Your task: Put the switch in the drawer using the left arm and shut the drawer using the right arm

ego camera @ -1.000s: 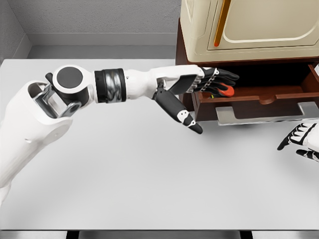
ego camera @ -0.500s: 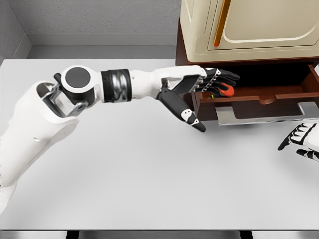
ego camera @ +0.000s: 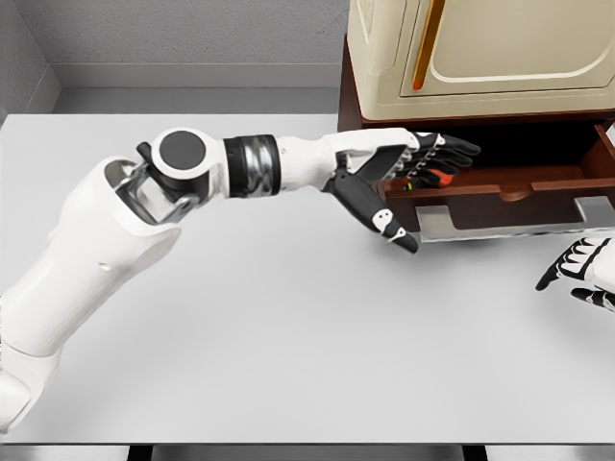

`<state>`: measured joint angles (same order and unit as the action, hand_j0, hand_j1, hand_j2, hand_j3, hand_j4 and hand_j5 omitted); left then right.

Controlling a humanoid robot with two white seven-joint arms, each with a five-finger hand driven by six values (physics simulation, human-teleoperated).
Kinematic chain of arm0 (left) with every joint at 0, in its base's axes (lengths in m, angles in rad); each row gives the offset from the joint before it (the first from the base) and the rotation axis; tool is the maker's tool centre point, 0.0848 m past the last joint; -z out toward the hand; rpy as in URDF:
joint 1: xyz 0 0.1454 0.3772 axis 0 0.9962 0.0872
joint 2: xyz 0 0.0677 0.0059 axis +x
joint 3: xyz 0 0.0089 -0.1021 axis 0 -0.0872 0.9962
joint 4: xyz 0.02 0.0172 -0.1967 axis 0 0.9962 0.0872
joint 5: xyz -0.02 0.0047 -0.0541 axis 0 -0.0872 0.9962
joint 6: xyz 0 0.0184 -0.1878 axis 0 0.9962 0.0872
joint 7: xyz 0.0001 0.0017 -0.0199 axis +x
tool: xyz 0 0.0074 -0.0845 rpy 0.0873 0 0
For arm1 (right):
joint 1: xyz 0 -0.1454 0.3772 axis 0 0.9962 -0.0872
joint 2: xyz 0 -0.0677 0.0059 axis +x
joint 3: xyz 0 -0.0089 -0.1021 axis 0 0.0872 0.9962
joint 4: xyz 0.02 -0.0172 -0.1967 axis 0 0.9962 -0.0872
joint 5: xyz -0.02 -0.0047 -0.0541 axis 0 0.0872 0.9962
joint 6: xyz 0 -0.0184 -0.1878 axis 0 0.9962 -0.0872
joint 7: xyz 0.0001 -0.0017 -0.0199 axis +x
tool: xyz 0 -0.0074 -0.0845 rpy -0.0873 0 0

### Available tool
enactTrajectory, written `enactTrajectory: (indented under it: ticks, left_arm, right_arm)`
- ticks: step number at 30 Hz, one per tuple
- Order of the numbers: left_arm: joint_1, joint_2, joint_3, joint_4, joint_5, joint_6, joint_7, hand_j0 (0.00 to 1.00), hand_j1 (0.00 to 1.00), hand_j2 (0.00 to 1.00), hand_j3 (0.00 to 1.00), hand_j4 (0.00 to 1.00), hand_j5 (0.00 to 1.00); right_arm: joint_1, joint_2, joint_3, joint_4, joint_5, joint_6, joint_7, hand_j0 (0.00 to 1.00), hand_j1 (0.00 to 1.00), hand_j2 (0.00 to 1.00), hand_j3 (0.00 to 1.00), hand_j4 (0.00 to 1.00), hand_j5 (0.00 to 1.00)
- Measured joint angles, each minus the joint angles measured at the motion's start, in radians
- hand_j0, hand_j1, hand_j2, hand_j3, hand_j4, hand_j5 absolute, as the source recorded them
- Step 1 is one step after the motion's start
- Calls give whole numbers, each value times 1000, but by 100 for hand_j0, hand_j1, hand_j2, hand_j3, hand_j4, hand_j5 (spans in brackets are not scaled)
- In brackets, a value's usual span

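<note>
Left robot hand (ego camera: 423, 161) has pushed further over the open drawer (ego camera: 500, 192), fingers open; the switch (ego camera: 437, 177) is already released inside.

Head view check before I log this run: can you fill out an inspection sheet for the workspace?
Surface: plain white table, bare where visible.
Job's things: red and black switch lying under the hand in the open dark brown wooden drawer; the drawer is pulled out.
Clutter: nothing seen.
Grippers: left hand reaches into the drawer, fingers open above the switch, thumb pointing down outside the drawer front. Right hand rests at the right edge, only partly in frame.
Cables: nothing seen.
Surroundings: cream appliance with an orange strip on top of the brown cabinet; grey wall behind.
</note>
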<state>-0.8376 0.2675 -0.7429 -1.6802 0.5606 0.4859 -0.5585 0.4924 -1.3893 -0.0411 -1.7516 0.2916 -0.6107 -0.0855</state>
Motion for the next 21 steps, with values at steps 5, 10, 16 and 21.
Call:
enactTrajectory:
  ticks: [5, 10, 16, 21]
  left_arm:
    - [-2, -17, 2, 30, 10, -2, 0, 100, 100, 100, 100, 100, 100]
    - [-20, -33, 3, 70, 15, -5, -1, 100, 100, 100, 100, 100, 100]
    - [-41, -80, 2, 121, -27, -7, -2, 100, 100, 100, 100, 100, 100]
    - [-66, -107, -3, 138, -60, -8, -2, 100, 100, 100, 100, 100, 100]
  right_arm:
    - [0, 0, 0, 0, 0, 0, 0, 60, 60, 60, 60, 60, 60]
    - [0, 0, 0, 1, 0, 0, 0, 60, 60, 60, 60, 60, 60]
    - [0, 0, 0, 1, 0, 0, 0, 60, 60, 60, 60, 60, 60]
    - [0, 0, 0, 6, 0, 0, 0, 60, 60, 60, 60, 60, 60]
